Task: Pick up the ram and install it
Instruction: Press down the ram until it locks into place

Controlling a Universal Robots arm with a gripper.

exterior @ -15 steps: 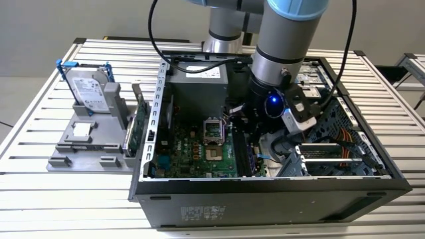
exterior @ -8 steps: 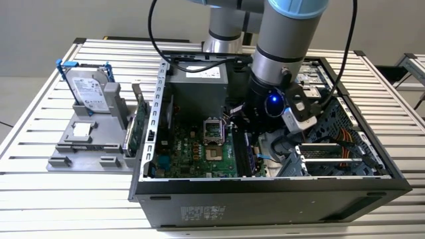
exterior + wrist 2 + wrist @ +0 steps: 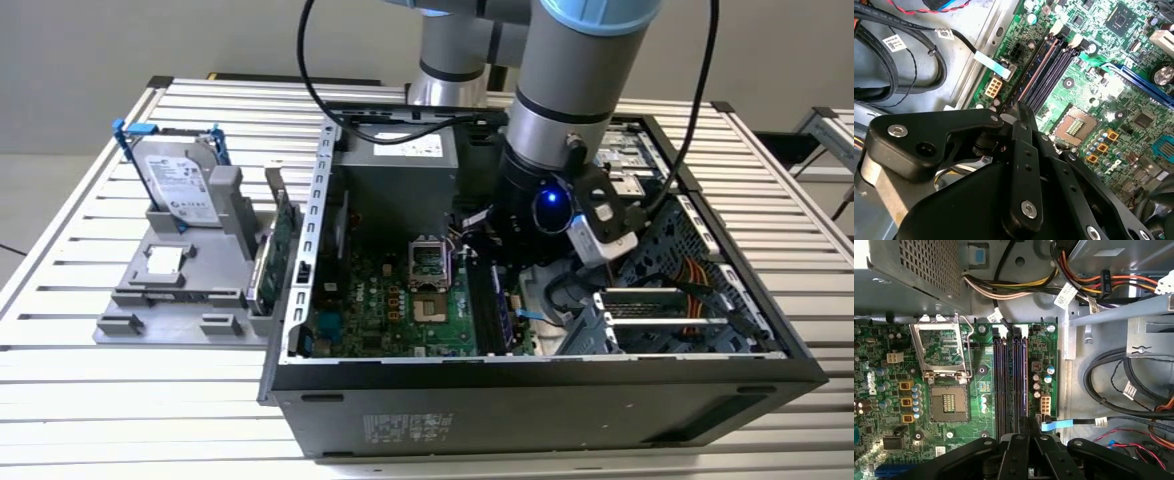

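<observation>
My gripper [image 3: 1025, 426] hangs inside the computer case [image 3: 561, 400], fingers together on the ram [image 3: 1024, 385] in the motherboard [image 3: 979, 375] slot.

The pincer [image 3: 1025, 427] fingertips and any ram between them hide behind the pincer's black links.

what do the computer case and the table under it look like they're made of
The computer case looks like sheet metal with a dark matte finish outside and bare grey inside: thin folded edges, punched vents. The table looks like brushed aluminium: pale silvery slats with long straight grooves.
</observation>
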